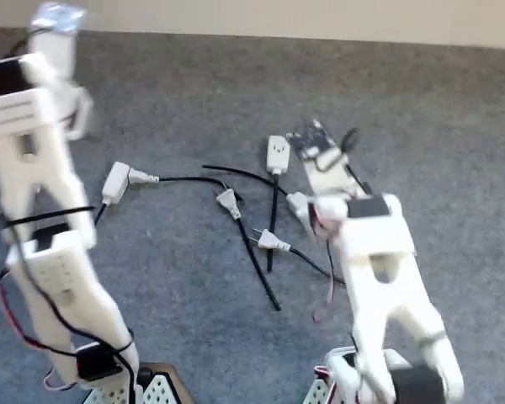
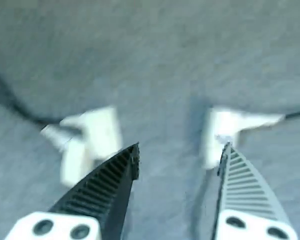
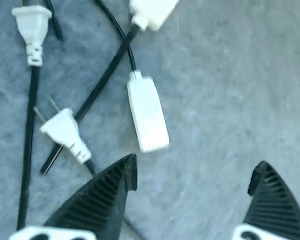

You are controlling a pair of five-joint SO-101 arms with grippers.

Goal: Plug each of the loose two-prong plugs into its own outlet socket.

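Plugs: two white plastic two-prong plugs on black cords, both loose mid-table on grey felt-like table top [image 1: 177, 286]. Near plug [image 1: 269, 241], far plug [image 1: 227, 202]; neither mated. White rectangular outlet socket [image 1: 277, 154] lies just far of them, second white socket [image 1: 115, 181] well to the left.

Right gripper [image 3: 196, 164] sits over the mid cluster, jaws wide apart, nothing held. Left gripper [image 2: 180, 146] jaws also apart, empty.

Step (my read): pick up a socket w/ right arm. Grip the body behind the face so slots stay free. Square up to the socket face before pushing. Other arm prob. needs to pin the plug or it'll slide.

Views: wrist views give jaw spread. Right wrist view also gives prong direction on a plug close to its jaws. Left wrist view has two blurred white cord ends, can't tell plug vs socket. High view gives whole layout incl. left socket.
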